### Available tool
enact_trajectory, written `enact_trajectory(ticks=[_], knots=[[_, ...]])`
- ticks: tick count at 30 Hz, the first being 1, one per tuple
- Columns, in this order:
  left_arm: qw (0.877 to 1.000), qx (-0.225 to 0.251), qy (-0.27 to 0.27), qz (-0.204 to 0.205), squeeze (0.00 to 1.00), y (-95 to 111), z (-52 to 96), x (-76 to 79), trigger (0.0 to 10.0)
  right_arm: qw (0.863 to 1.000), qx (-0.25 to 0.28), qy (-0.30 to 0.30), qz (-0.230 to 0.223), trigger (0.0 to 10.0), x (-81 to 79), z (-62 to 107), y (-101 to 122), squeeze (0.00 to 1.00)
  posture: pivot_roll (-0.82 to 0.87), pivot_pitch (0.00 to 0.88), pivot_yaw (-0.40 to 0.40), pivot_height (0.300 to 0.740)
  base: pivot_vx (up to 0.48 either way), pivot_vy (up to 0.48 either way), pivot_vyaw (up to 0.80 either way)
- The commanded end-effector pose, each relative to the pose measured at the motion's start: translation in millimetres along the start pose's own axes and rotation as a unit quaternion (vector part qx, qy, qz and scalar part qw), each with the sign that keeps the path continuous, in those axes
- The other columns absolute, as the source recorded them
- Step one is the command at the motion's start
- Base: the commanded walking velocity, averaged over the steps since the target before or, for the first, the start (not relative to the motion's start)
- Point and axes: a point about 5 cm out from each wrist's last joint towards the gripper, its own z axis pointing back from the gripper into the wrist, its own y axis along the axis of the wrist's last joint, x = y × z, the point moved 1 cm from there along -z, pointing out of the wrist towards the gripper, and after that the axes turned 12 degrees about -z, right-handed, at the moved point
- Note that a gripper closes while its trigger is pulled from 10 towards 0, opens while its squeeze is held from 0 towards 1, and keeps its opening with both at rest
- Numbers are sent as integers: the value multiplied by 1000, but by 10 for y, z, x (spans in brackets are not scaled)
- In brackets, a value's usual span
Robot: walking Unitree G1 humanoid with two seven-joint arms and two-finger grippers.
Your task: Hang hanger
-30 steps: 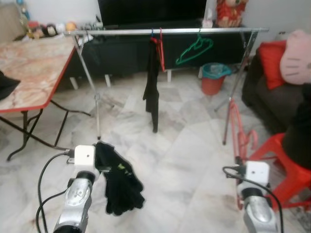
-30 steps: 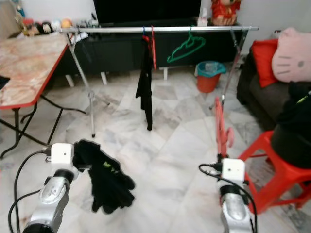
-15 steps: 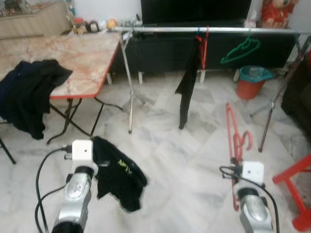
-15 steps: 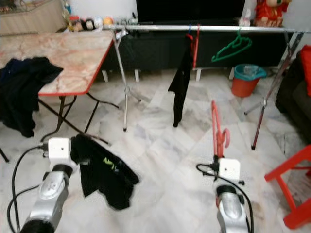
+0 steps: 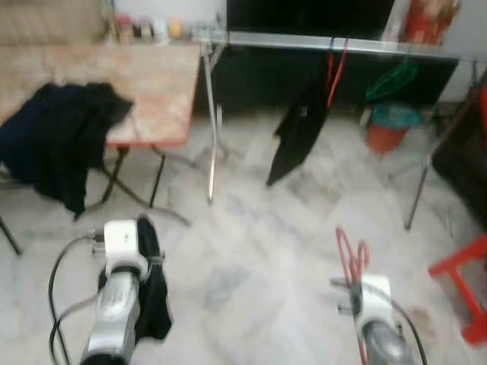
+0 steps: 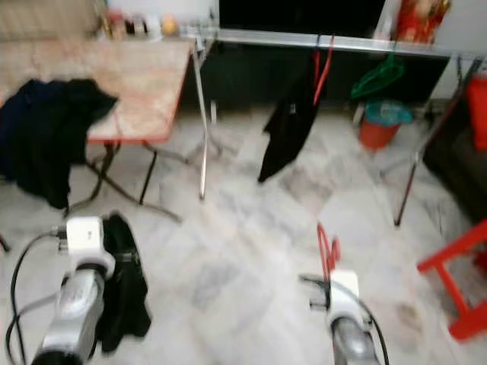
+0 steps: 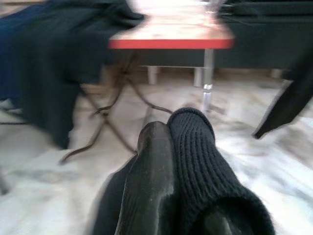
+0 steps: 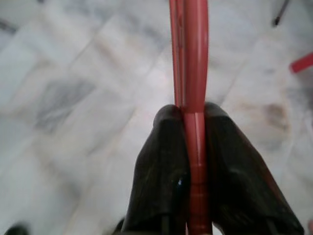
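The red hanger (image 8: 191, 73) sits pinched between the two black fingers (image 8: 161, 186) of the right gripper (image 8: 194, 147), its flat plastic stem running straight out past the fingertips; in the head views it rises as a narrow red loop (image 5: 350, 257) just ahead of the right wrist, above the marble floor (image 5: 259, 251). No writing or label can be read on it.

The left gripper (image 7: 168, 132) is pressed shut on a black knitted garment (image 7: 205, 166), whose ribbed cuff lies against one finger (image 7: 149, 181); the rest of the cloth hangs beside the left arm (image 5: 152, 289).

Farther off, a metal clothes rail (image 5: 319, 43) spans the room. On it hang a black garment (image 5: 298, 129) on a red hanger (image 5: 332, 70) and, to the right, an empty green hanger (image 5: 392, 80). Behind the rail stands an orange bin (image 5: 384, 129). To the left, a red-edged folding table (image 5: 163, 91) carries a dark garment (image 5: 57, 137) draped over its near edge. A red stool (image 5: 464, 285) stands at the right. The head views are blurred.
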Motion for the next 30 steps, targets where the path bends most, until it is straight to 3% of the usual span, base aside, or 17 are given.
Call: enact_trajectory(ticks=[1,11,19,30], knots=[[1000,17,14,5,0,95,-45,-50,10000,1000,-11,-1,-22,10000,-36,-6,-22,0,82,0,-19,740,0,446,0],[1000,19,10,9,0,124,-59,0,10000,991,-123,-46,-24,10000,144,197,-617,0,77,0,-15,740,0,441,0],[1000,20,3,10,0,142,-69,32,10000,991,-127,-38,-20,10000,126,208,-646,0,73,0,-7,740,0,109,0],[1000,23,2,6,0,163,-76,38,10000,992,-127,-20,-2,10000,90,202,-640,0,80,0,-13,740,0,319,0]])
